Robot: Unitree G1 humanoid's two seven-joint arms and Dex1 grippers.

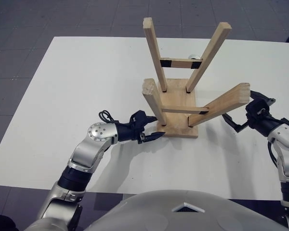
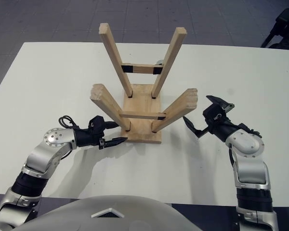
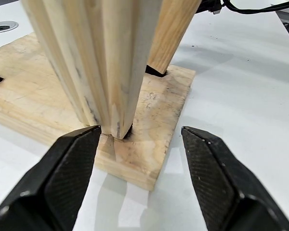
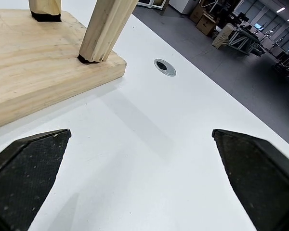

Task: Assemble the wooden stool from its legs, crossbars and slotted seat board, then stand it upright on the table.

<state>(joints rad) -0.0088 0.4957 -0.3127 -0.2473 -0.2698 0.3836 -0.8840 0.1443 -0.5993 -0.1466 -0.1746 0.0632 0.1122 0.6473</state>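
I have the stool (image 1: 180, 96) upside down on the counter (image 1: 72, 101), with its seat board (image 1: 176, 122) flat and four legs splayed upward, both crossbars seated. My left gripper (image 1: 156, 127) sits at the board's near-left corner, fingers parted either side of that corner's leg (image 1: 153, 102) and holding nothing. My right gripper (image 1: 244, 109) is wide open and empty, just off the board's right edge beside the near-right leg (image 1: 221, 103). Broad open counter lies left of the board.
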